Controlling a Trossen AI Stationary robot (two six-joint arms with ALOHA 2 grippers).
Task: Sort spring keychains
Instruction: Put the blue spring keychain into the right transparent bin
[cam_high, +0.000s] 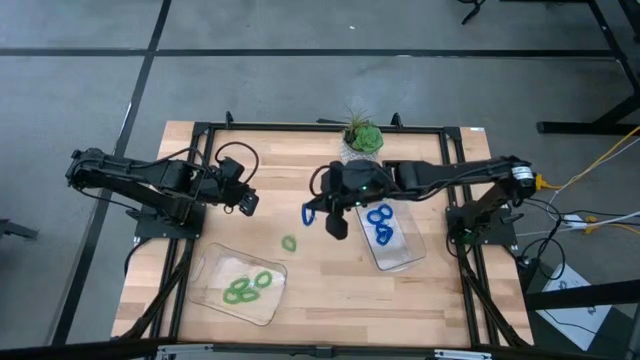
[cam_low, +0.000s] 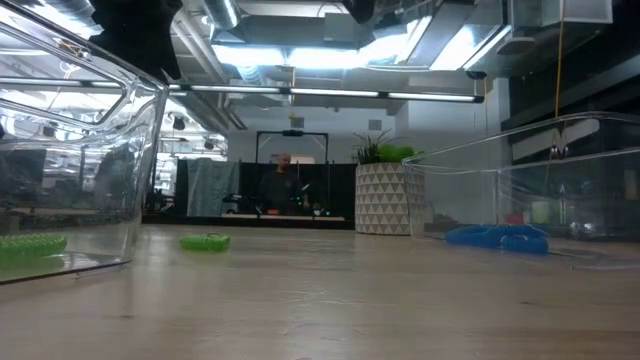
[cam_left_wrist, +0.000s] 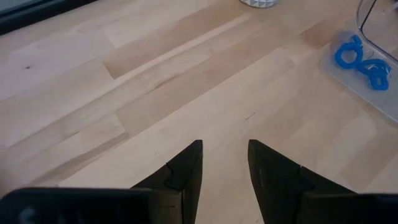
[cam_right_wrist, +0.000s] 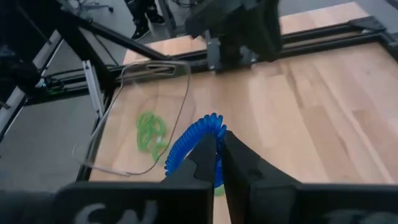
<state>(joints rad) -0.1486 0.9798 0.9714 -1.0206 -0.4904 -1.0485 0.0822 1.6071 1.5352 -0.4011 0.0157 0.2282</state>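
Observation:
My right gripper (cam_high: 325, 215) is over the middle of the table, shut on a bright blue spring keychain (cam_right_wrist: 186, 144), between the two clear trays. My left gripper (cam_high: 248, 203) waits open over bare wood at the left, holding nothing (cam_left_wrist: 225, 146). One light green keychain (cam_high: 289, 243) lies flat on the table by itself (cam_low: 205, 241). The left tray (cam_high: 262, 310) holds several green keychains (cam_high: 248, 287). The right tray (cam_high: 408, 262) holds several blue ones (cam_high: 380, 224). My right gripper pinches the blue keychain's coil (cam_right_wrist: 210, 124) between its two fingertips (cam_right_wrist: 202, 152). The loop sticks out past the fingers and to one side, toward the table's left. It is off the table; the low view shows no blue coil on the wood outside the tray.
A potted plant in a patterned white pot (cam_high: 362, 140) stands at the far edge, just behind my right arm. A black frame (cam_high: 300, 128) runs around the table. Bare wood lies between the trays and along the near edge. A person (cam_low: 283, 180) stands far off in the room.

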